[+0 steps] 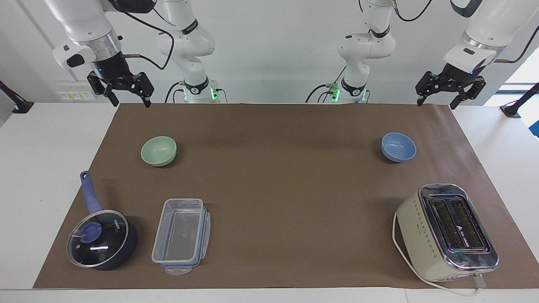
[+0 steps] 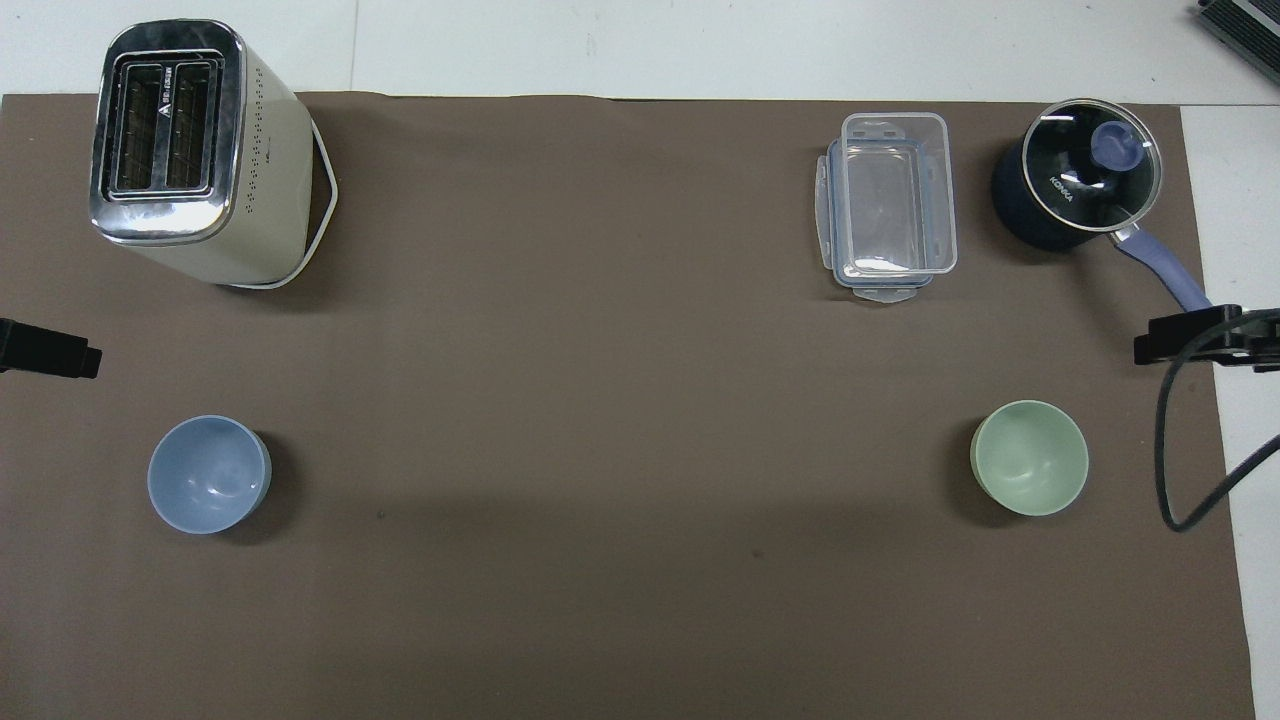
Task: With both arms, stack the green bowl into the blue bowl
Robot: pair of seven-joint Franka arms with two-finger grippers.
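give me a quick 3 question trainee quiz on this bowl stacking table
1. True or false: the green bowl already sits inside the blue bowl.
2. Which item lies beside the saucepan? A toaster, B clear container, C blue bowl.
3. Fill in: both pincers hang ____ and hold nothing.

Key
1. False: the bowls rest apart, at the two ends of the brown mat.
2. B: the clear container.
3. Open: left pincer and right pincer are both raised over opposite ends of the mat.
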